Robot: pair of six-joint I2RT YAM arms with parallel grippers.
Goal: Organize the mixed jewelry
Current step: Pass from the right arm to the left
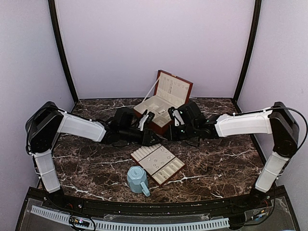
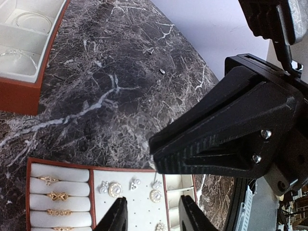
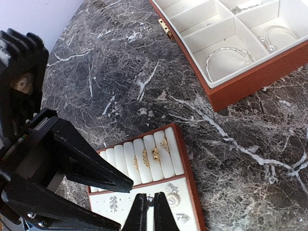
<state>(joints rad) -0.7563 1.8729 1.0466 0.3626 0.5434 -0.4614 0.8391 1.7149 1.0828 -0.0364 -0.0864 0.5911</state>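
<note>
The mixed jewelry [image 2: 115,188] was found partly as studs on the cream panel of the tray [image 2: 67,171], just beneath the left gripper [image 2: 153,207], whose fingers were spread with nothing between them. Thin silvery hoops [image 3: 226,57] were lodged in compartments of the box [image 3: 250,79], well beyond the right gripper [image 3: 150,204]. That gripper was pressed together above the tray. Whether the tiny silvery bit at its tips was pinched could not be told.

Box [image 1: 175,90] behind tray [image 1: 169,171]; mug [image 1: 137,179] just beside tray's near-left edge; hoops [image 3: 228,48] in box compartments.
</note>
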